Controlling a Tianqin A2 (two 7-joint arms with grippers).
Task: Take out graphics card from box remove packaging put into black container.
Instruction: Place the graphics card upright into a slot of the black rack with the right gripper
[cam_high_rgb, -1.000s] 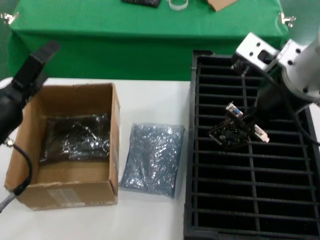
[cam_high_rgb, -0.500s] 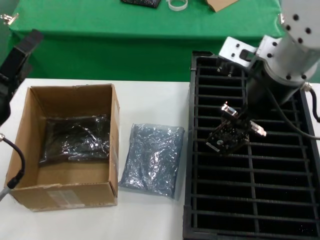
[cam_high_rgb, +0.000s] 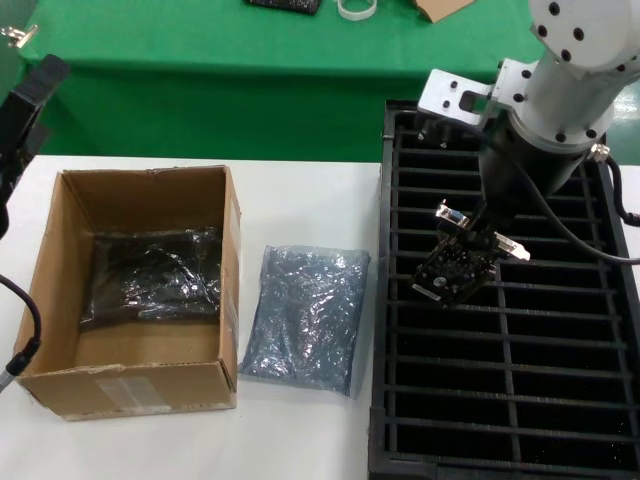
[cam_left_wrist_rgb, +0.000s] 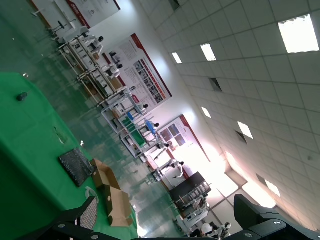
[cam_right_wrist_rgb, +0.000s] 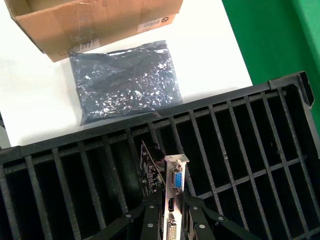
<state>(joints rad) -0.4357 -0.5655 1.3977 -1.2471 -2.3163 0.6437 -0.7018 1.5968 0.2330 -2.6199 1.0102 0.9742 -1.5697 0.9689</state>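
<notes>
My left gripper is raised off the far left edge, above and behind the box; it holds nothing, and the left wrist view, which looks up at the ceiling, shows its two dark fingers spread well apart. I judge it parked there to leave the work area free

The box sits open on the white bench, with a dark shiny bagged bundle lying flat on its floor. Just beside the box on its right lies the packaging, flat and slack on the bench between the box and the black container, apparently already emptied and set out of the way

Further right, my right gripper is clamped on the graphics card, holding it by its silver bracket end. In the right wrist view the fingers pinch either side of the bracket, the blue port faces the camera, and the board hangs edge-down over the container's narrow rows. I hold it tilted and on edge, I think, so the thin board can slide between two dividers in the left column. The card looks not yet seated; lining its edge up with one slot is what remains
</notes>
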